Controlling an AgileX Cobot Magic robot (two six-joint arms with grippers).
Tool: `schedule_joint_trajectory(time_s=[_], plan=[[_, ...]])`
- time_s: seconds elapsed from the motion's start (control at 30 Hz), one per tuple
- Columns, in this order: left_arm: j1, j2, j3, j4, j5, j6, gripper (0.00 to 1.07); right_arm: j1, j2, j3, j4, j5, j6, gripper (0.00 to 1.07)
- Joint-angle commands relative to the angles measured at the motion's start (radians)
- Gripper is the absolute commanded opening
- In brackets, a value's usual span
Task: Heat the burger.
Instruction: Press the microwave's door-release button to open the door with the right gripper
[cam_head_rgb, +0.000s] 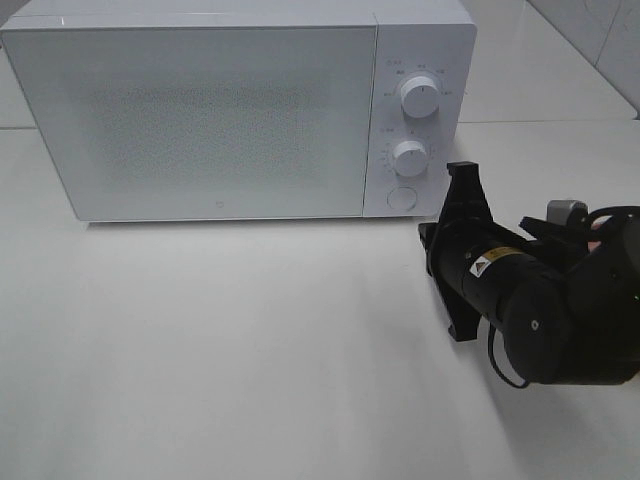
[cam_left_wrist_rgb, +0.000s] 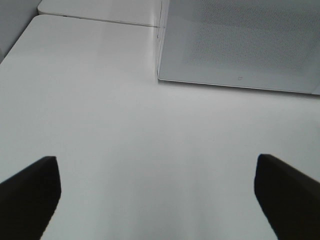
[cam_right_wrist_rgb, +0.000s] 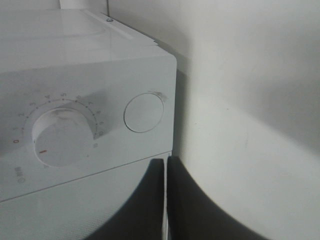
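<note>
One white, box-shaped microwave oven (cam_head_rgb: 200, 110) stands at the back edge of the single white counter (cam_head_rgb: 200, 350). Its front panel carries two round white dial knobs, the upper knob (cam_head_rgb: 418, 97) and the lower knob (cam_head_rgb: 409, 158), and one round flat white button (cam_head_rgb: 401, 198). One black robot arm (cam_head_rgb: 540, 300) shows near the counter's right edge. Two pairs of black jaws show, one per wrist view.

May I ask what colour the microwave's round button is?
The round button is white, like the microwave; clearest in the right wrist view.
</note>
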Motion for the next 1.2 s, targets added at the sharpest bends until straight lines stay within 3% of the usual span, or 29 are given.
schedule_joint_trajectory(time_s=[0.03, 1.2], plan=[[0.005, -0.016, 0.0, -0.002, -0.008, 0.0, 0.98, -0.033, 0.002, -0.037, -0.016, 0.022, -0.015, 0.0], [0.005, -0.016, 0.0, -0.001, -0.008, 0.0, 0.98, -0.069, 0.153, -0.259, -0.013, 0.082, -0.063, 0.0]])
